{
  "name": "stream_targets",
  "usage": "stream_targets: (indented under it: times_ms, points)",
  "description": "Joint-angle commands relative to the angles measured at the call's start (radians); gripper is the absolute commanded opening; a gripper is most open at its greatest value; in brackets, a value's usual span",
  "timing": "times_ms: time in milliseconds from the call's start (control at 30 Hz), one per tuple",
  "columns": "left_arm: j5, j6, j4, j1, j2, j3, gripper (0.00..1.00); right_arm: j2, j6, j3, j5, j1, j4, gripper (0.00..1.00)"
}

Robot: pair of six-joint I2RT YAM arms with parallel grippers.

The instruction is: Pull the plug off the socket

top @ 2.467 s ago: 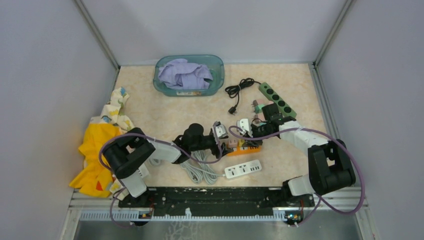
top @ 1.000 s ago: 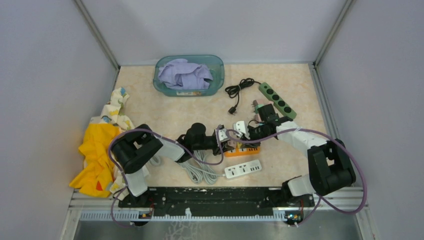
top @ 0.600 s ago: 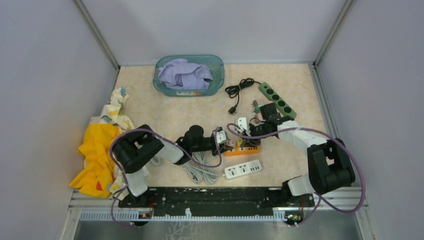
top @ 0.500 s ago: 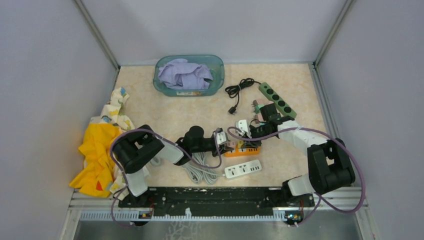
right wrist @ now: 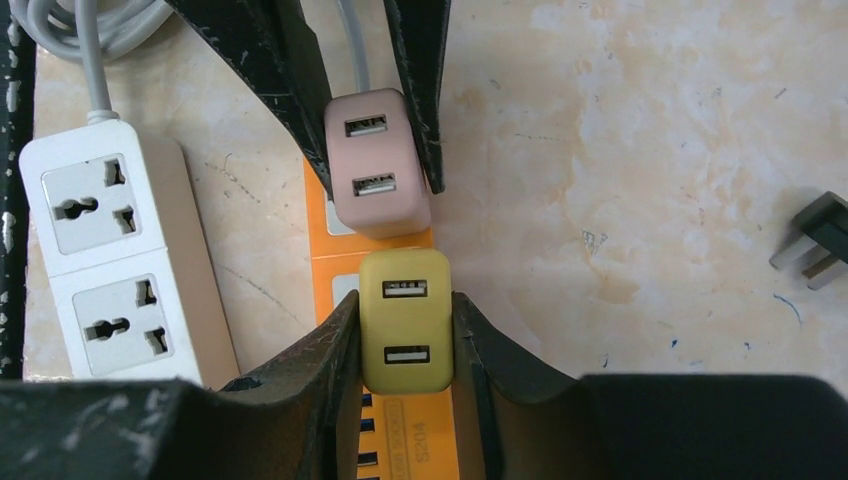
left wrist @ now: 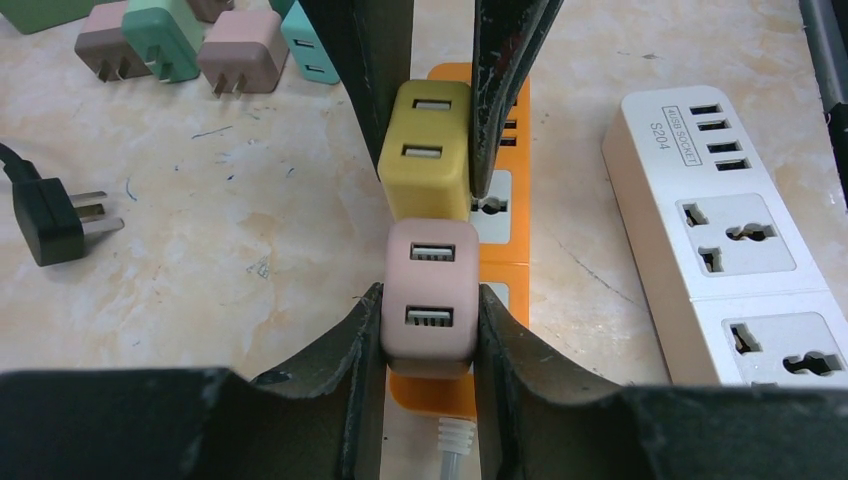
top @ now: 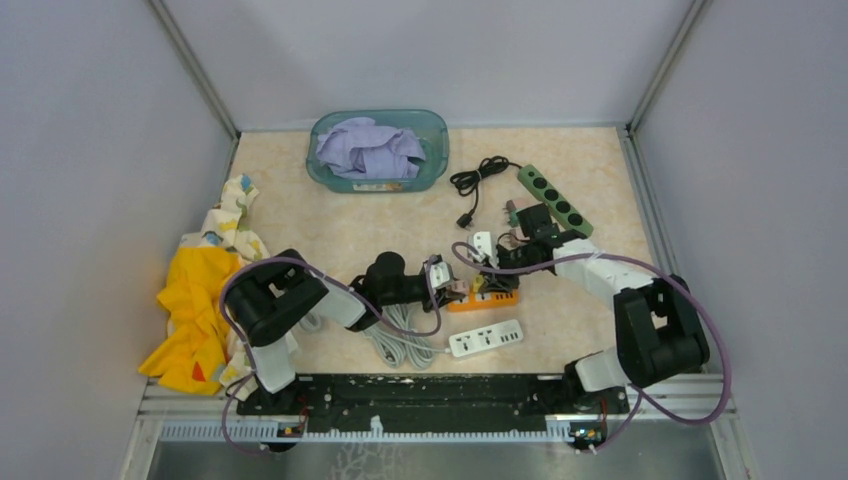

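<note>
Grasp stage: the left hand pinches the pink plug and the right hand the yellow plug, both seated in the orange socket strip mid-worktop toward the near edge; next, presumably, a straight upward pull.

Left plug (near right plug) sits on socket.

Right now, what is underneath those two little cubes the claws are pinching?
An orange power strip lies under the pink charger and the yellow charger; its edge shows beside them. Their prongs and the outlets they cover are hidden, so how deep they sit cannot be seen.
</note>
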Motion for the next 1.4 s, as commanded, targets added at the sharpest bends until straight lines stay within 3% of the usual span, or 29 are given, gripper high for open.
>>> stream_targets:
  times_ms: [0, 167, 367, 600, 733, 933, 1067, 1233, 1367]
  points:
    - [-0.019, 0.004, -0.076, -0.002, 0.036, -0.041, 0.01, -0.022, -0.043, 0.029, -0.119, -0.07, 0.018, 0.0]
    - [-0.028, 0.006, -0.07, -0.003, 0.034, -0.048, 0.01, -0.046, -0.259, 0.003, -0.181, -0.041, -0.107, 0.0]
    - [-0.028, 0.003, -0.08, -0.003, 0.034, -0.036, 0.01, -0.034, -0.225, 0.043, -0.186, 0.019, -0.124, 0.0]
    - [-0.026, -0.045, -0.075, -0.003, 0.016, -0.033, 0.03, -0.076, -0.303, 0.138, -0.222, -0.11, -0.316, 0.0]
    - [-0.02, -0.074, -0.08, -0.002, 0.001, -0.027, 0.07, -0.126, -0.092, 0.128, -0.141, -0.168, -0.18, 0.0]
    - [-0.022, -0.105, -0.111, -0.002, -0.039, -0.021, 0.17, -0.101, 0.337, 0.147, 0.207, -0.255, 0.077, 0.0]
    - [-0.021, -0.115, -0.12, -0.002, -0.045, -0.016, 0.2, -0.089, 0.479, 0.148, 0.289, -0.334, 0.163, 0.01]
    - [-0.024, -0.127, -0.123, -0.002, -0.046, -0.016, 0.22, -0.138, 0.599, 0.04, 0.475, -0.367, 0.381, 0.15]
    - [-0.026, -0.133, -0.124, -0.003, -0.055, -0.02, 0.22, -0.09, 0.642, 0.031, 0.592, -0.368, 0.418, 0.18]
